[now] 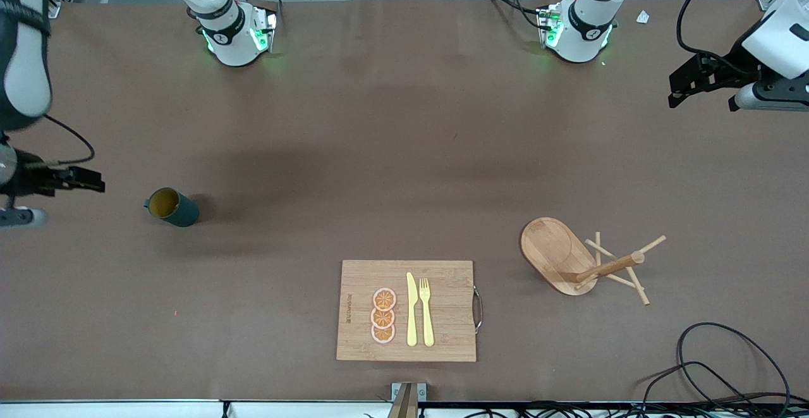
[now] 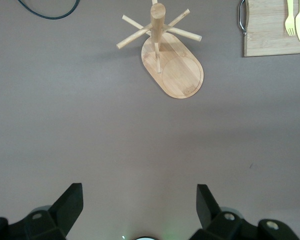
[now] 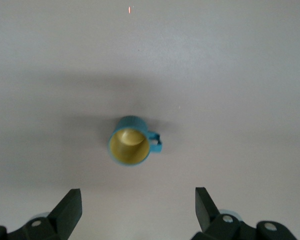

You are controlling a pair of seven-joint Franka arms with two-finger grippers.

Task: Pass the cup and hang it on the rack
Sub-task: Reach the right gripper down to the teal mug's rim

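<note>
Bare table surrounds the cup (image 1: 172, 207) at every hour, so the right gripper (image 1: 95, 182), fingers spread and up in the air toward nine o'clock, has open passage. The rack's (image 1: 559, 260) pegs jut toward three o'clock; the cutting board (image 1: 406, 310) lies near its nine o'clock.

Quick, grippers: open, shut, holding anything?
Left gripper: open, empty, up over bare table, rack in its wrist view.
Right gripper: open, empty, up over the table by the cup.
</note>
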